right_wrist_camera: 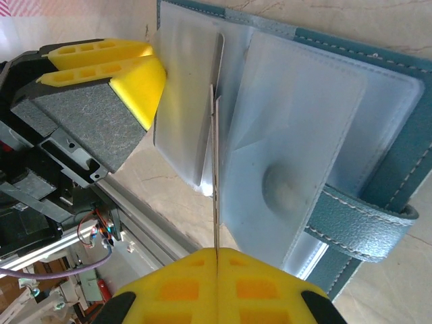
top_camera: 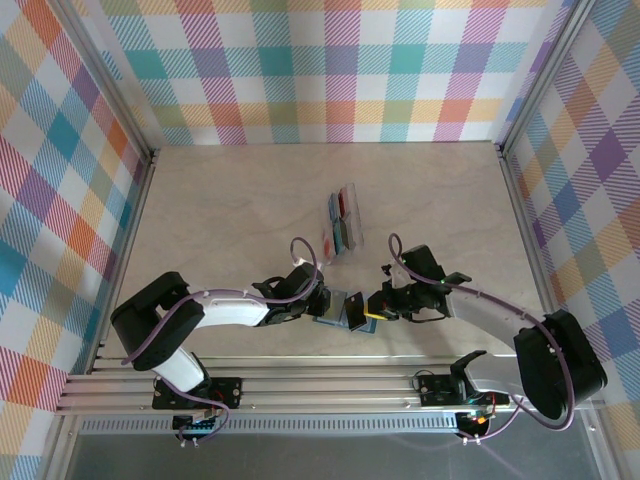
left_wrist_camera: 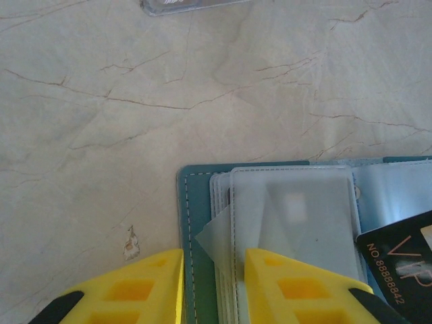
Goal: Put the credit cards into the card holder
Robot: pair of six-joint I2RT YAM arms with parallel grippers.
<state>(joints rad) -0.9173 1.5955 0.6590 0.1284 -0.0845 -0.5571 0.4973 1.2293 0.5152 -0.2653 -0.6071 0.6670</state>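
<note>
- Open card holder on tabletop; left tool rests on its sleeves; a slip would close the pocket.
- Clenched right tool holds credit card edge-on above sleeves; it may miss the slot and buckle.

Light was bright, even and diffuse from overhead, so the pale table in the top view carried only soft, faint shadows beneath the arms. That view's wide lens bowed the frame posts outward at left and right. In the left wrist view the marble looked washed out. The left gripper's fingers at the near edge were blurred, and the card holder's clear sleeves were hazy with glare, yet the black card's print was legible. In the right wrist view the right gripper's fingers were soft, the sleeves glowed with light, and the aluminium rail beyond lay dimmer and unfocused.
</note>
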